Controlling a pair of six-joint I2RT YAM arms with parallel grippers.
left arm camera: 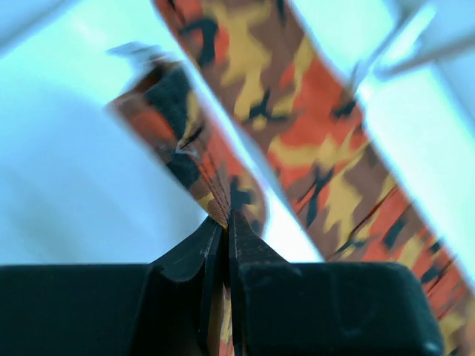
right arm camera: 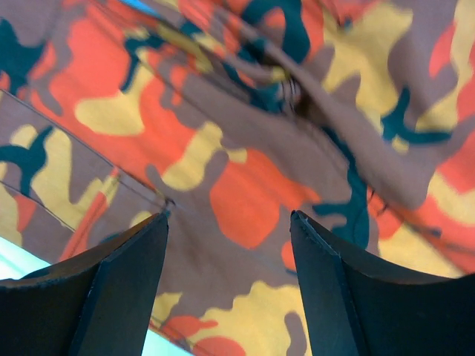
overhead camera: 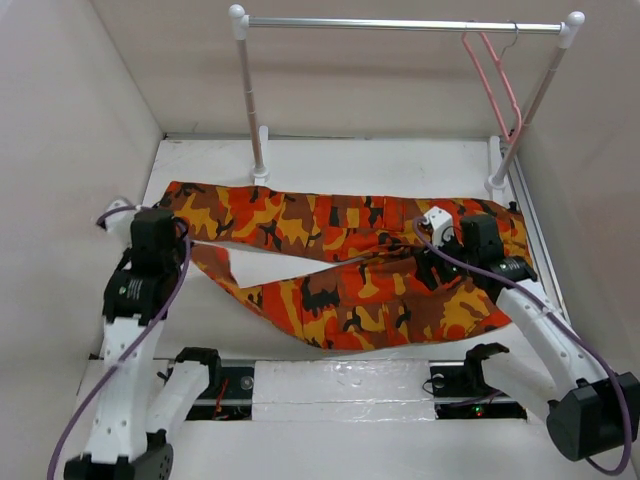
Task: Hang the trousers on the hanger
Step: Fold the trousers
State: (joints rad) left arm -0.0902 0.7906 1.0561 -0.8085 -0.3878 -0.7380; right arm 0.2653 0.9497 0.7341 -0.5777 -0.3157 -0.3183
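The camouflage trousers (overhead camera: 330, 270) lie across the table, waist to the right and both legs running left, the end of the near leg lifted off it. My left gripper (overhead camera: 188, 245) is at the end of the near leg and shut on its hem; in the left wrist view the hem (left arm camera: 215, 204) is pinched between the black fingers (left arm camera: 185, 256). My right gripper (overhead camera: 428, 268) hovers open just over the waist area, and the cloth (right arm camera: 245, 111) fills the right wrist view between its spread fingertips (right arm camera: 230, 215). The pale pink hanger (overhead camera: 497, 85) hangs by its hook at the right end of the rail.
A rack with white posts and a silver rail (overhead camera: 400, 23) stands at the back of the table; its feet (overhead camera: 260, 170) are just behind the trousers. Pale walls close in on the left and right. A black strip with mounts (overhead camera: 330, 385) runs along the near edge.
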